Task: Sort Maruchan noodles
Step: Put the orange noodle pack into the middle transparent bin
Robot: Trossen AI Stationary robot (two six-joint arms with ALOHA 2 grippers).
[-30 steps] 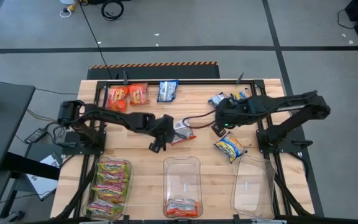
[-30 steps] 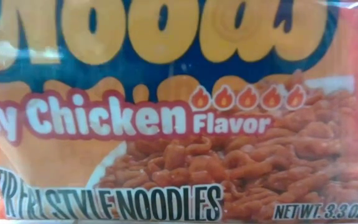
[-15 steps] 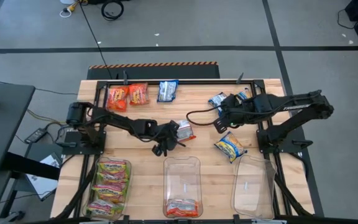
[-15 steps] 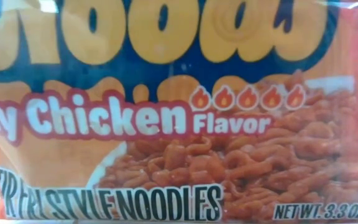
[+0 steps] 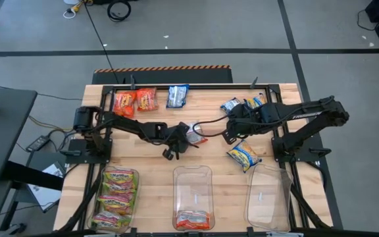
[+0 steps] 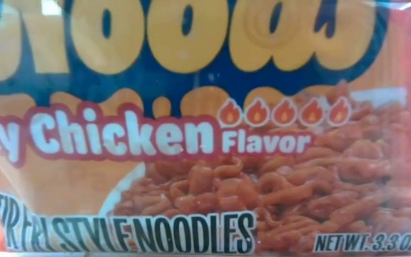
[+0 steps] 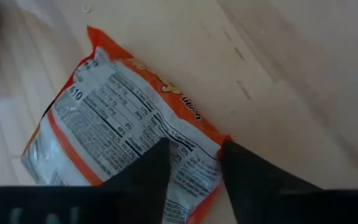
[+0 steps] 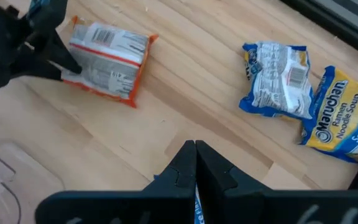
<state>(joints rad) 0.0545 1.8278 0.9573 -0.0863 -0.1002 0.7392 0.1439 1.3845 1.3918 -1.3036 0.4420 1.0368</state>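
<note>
The wooden surface (image 5: 156,181) carries three clear bins along its near edge: the left bin (image 5: 115,197) is stacked with green-yellow packets, the middle bin (image 5: 193,197) holds one orange-red Spicy Chicken packet (image 6: 205,143) that fills the whole low view, and the right bin (image 5: 268,197) shows nothing in it. At the far edge lie two orange-red packets (image 5: 135,101) side by side and, near them, a blue packet (image 5: 177,95); two more blue-and-yellow packets (image 8: 309,102) sit by my right arm, and another blue-and-yellow packet (image 5: 243,155) lies just beyond the right bin. My left claw (image 7: 191,165) is at mid-surface with its two fingers parted astride the corner of the face-down orange-red packet (image 7: 117,134), which lies flat on the wood; I am not gripping it yet, so far as I can tell. My right claw (image 8: 195,163) hovers above the surface, clenched, with nothing between the fingers. The risk I judge: I straddle only a crinkly corner, so closing here could pinch loose film, and the packet could swing, slip out, or drop short of the middle bin. My two arms are also close together, and a careless sweep could nudge neighbouring packets.
</note>
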